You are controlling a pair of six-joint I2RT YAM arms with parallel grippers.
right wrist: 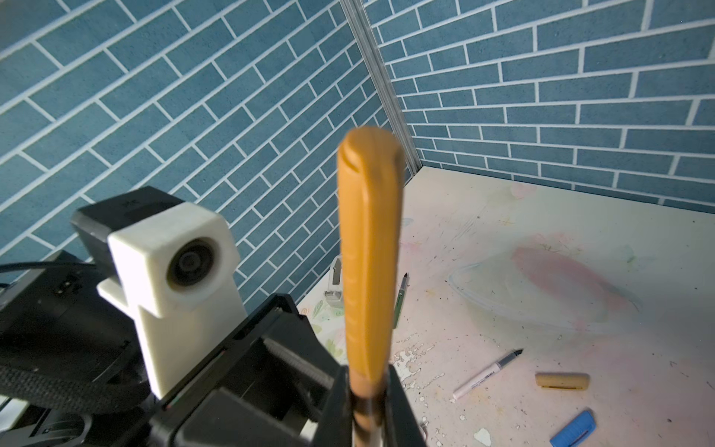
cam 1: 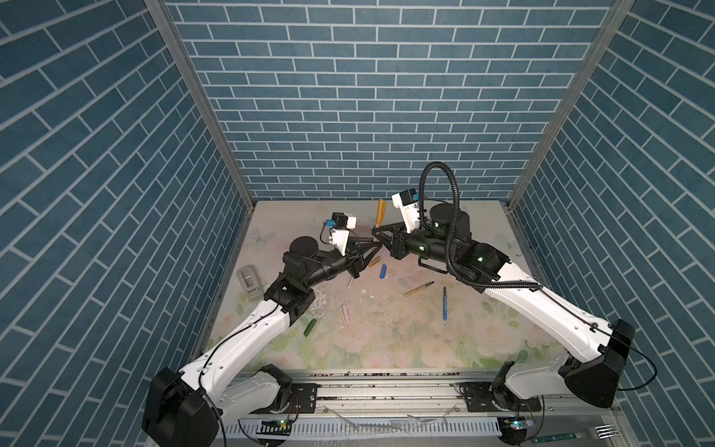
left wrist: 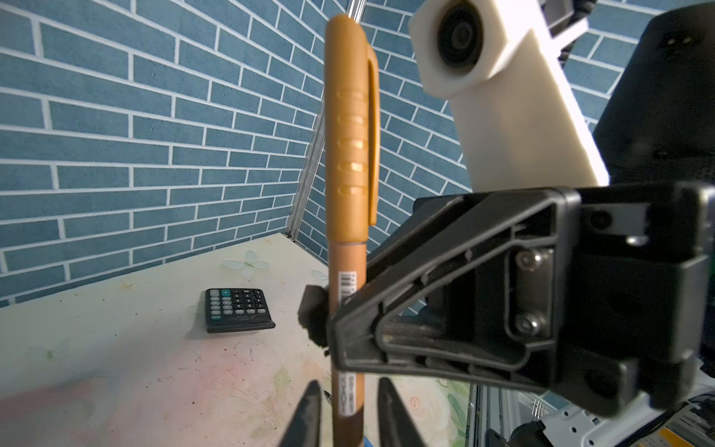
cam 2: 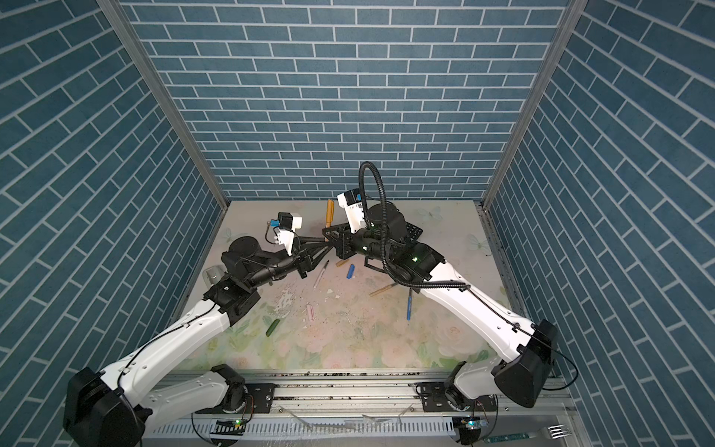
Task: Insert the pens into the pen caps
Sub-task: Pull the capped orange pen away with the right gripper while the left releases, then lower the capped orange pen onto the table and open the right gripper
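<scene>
Brown pen (left wrist: 347, 267) stands upright, its brown cap (left wrist: 350, 127) already seated and rising above the right jaws, which clench the barrel a little below the cap's rim. Left jaws sit lower on the same barrel, parted, one on either side and neither touching it. Light, stiff, slick plastic by the look of it, so the bare barrel seems the place to pinch, squarely across; the cap's clip would roll it off-line.

Capped brown pen (cam 1: 380, 214) upright; other pens (cam 1: 445, 303), caps (cam 1: 383, 271) scattered flat.
</scene>
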